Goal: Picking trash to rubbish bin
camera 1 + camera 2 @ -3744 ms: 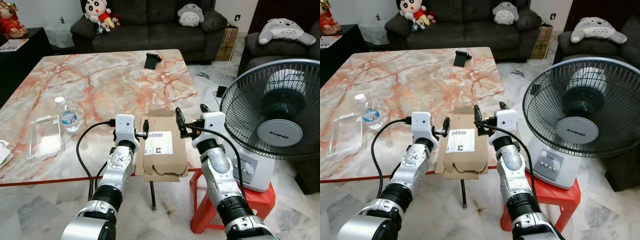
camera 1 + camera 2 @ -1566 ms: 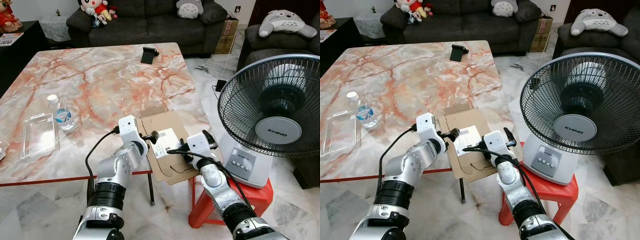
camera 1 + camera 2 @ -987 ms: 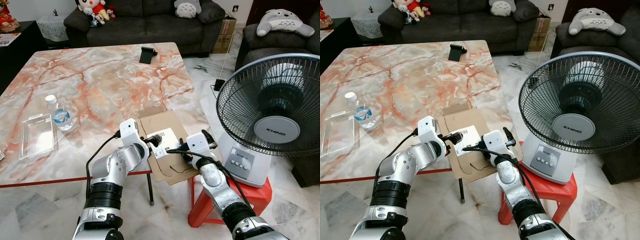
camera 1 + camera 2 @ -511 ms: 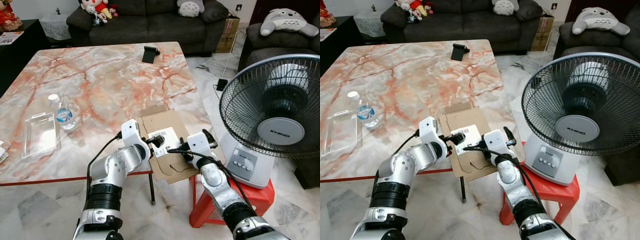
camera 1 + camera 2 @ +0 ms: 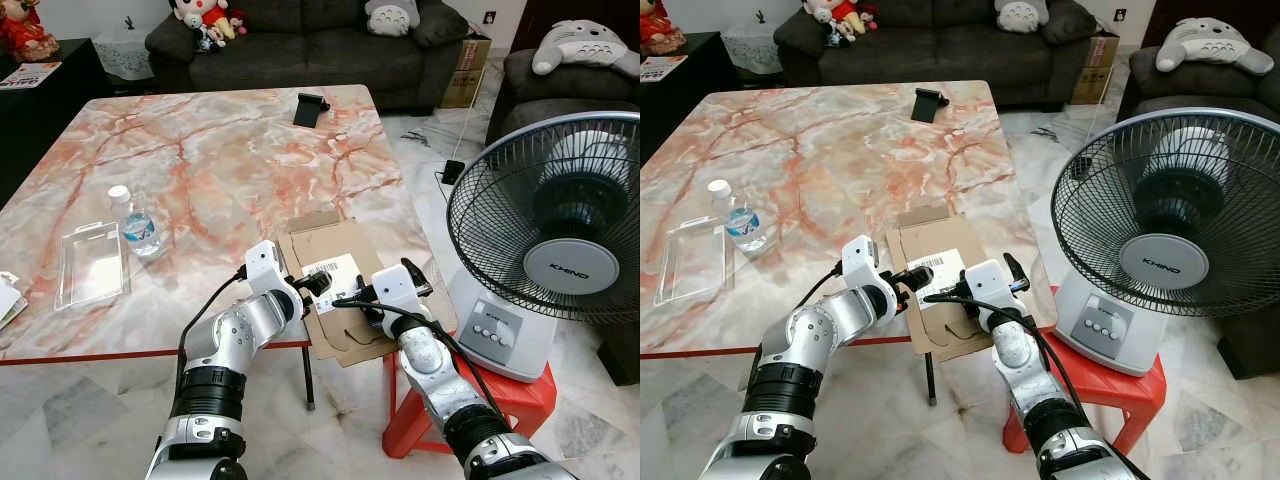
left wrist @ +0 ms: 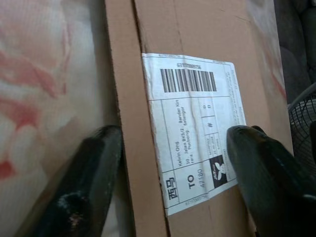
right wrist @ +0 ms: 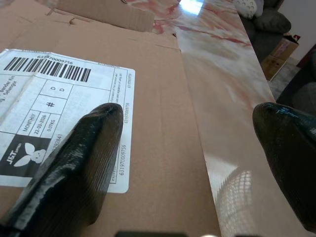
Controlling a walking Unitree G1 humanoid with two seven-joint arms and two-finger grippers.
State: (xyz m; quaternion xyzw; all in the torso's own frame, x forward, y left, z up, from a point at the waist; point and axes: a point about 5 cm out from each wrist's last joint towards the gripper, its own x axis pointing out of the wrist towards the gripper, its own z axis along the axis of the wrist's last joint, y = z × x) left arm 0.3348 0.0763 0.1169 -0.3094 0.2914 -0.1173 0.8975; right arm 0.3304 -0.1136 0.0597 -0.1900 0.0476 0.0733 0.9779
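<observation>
A flattened brown cardboard box (image 5: 343, 243) with a white shipping label (image 5: 334, 271) lies on the near right corner of the marble table (image 5: 200, 160) and hangs over its edge. My left gripper (image 5: 312, 285) reaches in from the left, open, with one finger over the label and the other off the box's left edge. My right gripper (image 5: 376, 287) comes from the right, open wide, one finger (image 7: 79, 158) lying on the label and the other off the box's side. Neither gripper holds anything.
A large fan (image 5: 560, 230) stands on a red stool (image 5: 520, 395) close to my right arm. A water bottle (image 5: 136, 226) and a clear plastic tray (image 5: 90, 265) sit on the table's left. A black holder (image 5: 310, 108) stands at the far edge, before a sofa (image 5: 300, 40).
The box was earlier squeezed straight between both grippers; it now lies turned on the table corner with both grippers spread over its label. Over the last second only the camera shifted slightly.
</observation>
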